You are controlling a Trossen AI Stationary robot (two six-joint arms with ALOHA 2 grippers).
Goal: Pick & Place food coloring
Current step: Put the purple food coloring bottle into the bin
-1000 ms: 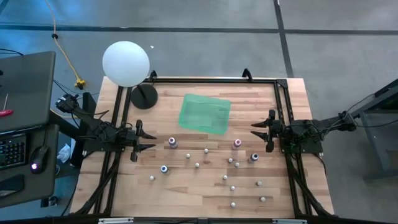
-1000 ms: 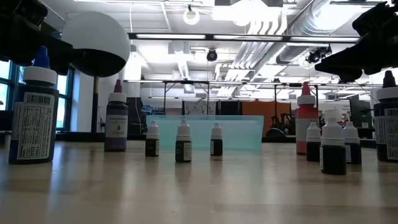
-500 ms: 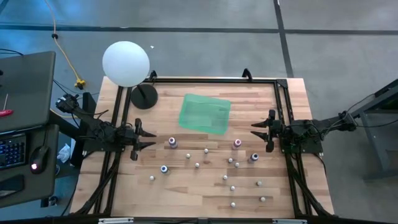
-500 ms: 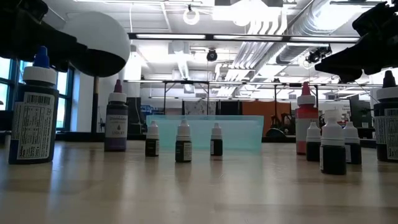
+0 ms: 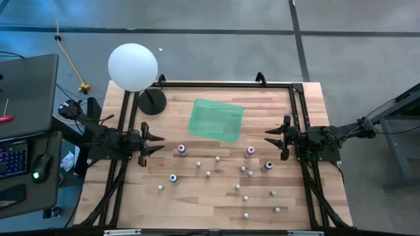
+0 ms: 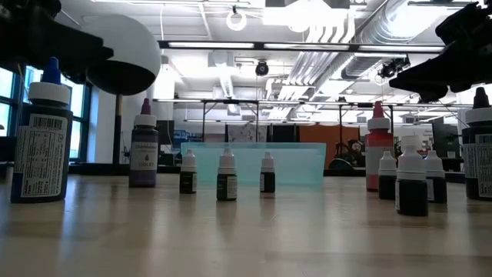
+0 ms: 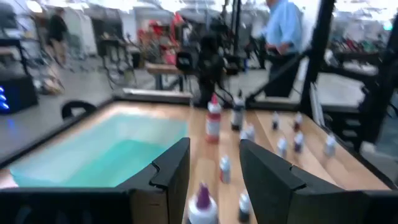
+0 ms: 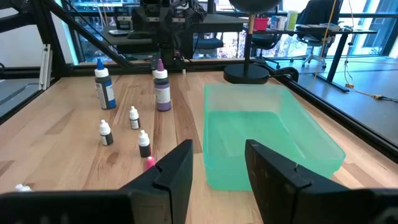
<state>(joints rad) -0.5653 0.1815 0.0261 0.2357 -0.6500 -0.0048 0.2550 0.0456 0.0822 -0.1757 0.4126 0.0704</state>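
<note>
No bottle is picked up yet: the left gripper (image 5: pixel 152 144) and right gripper (image 5: pixel 272 141) hang empty, fingers apart, so next 1 must reach a food coloring bottle (image 5: pixel 182 150) mid-frame on the desk (image 5: pixel 197 203).

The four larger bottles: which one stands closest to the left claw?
The purple-topped bottle, just right of the left claw. The blue-topped one stands nearer the table's front edge; the other two stand by the right claw.

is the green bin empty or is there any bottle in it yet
Empty: the green bin shows only its bare bottom from above; the bottles all stand on the table.
</note>
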